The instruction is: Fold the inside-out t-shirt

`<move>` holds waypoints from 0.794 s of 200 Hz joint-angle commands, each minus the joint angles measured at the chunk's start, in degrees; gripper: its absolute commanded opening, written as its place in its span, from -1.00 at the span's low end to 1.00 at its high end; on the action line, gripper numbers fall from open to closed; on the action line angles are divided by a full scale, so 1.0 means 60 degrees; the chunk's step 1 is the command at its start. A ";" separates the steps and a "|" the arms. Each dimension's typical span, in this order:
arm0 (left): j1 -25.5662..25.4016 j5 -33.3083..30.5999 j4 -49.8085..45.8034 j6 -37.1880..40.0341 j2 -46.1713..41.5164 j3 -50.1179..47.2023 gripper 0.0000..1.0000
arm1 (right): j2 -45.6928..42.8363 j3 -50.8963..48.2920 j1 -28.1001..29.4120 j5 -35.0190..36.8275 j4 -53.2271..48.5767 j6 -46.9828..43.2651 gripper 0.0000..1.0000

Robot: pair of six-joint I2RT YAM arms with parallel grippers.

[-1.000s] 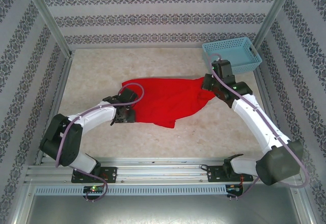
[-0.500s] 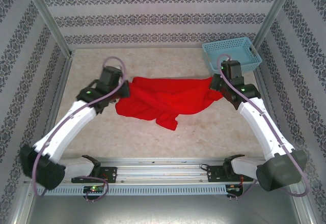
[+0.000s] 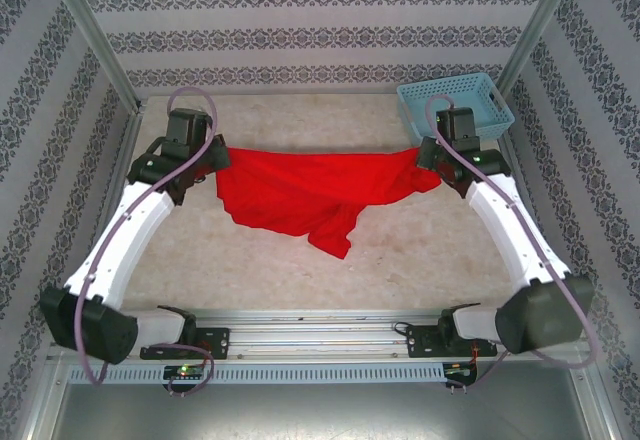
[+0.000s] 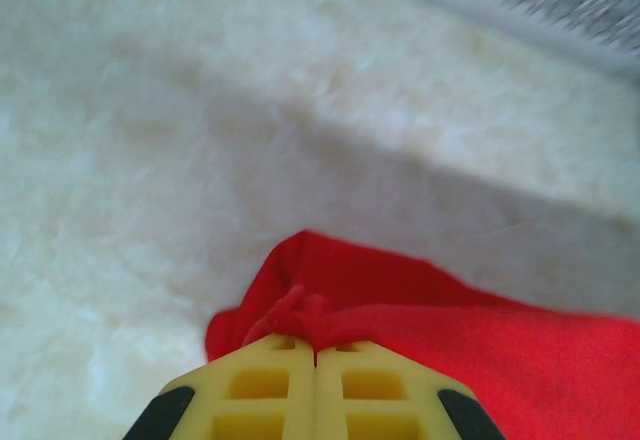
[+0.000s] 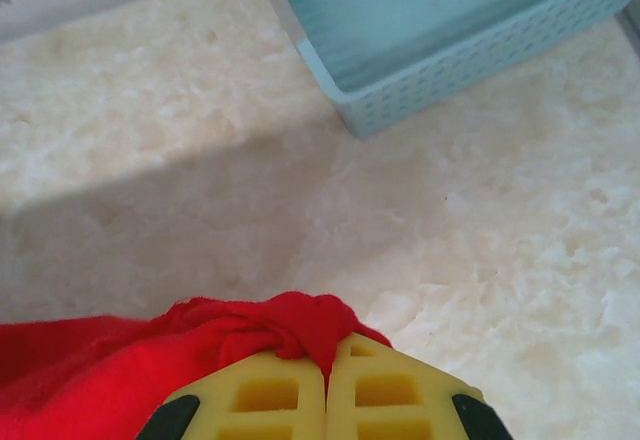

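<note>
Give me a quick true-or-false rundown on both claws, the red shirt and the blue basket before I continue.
1. The left claw is shut on the t-shirt. True.
2. The right claw is open and holds nothing. False: it is shut on a bunch of the red cloth.
3. The t-shirt lies inside the basket. False: it spans between the two claws, outside the basket.
4. The basket sits at the far right corner of the table. True.
</note>
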 commanded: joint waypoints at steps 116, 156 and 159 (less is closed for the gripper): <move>0.0830 -0.0105 -0.1763 0.0662 -0.1542 0.5007 -1.00 | 0.4561 0.7875 0.2312 -0.1034 0.0138 -0.0467 -1.00; 0.0688 0.2228 -0.1711 0.0566 -0.2013 0.4027 -1.00 | 0.6103 0.9533 0.2742 -0.1279 0.0062 -0.0756 -1.00; 0.0621 0.2416 -0.1650 0.0520 -0.2030 0.3823 -1.00 | 0.6192 0.9546 0.2735 -0.1285 0.0075 -0.0740 -1.00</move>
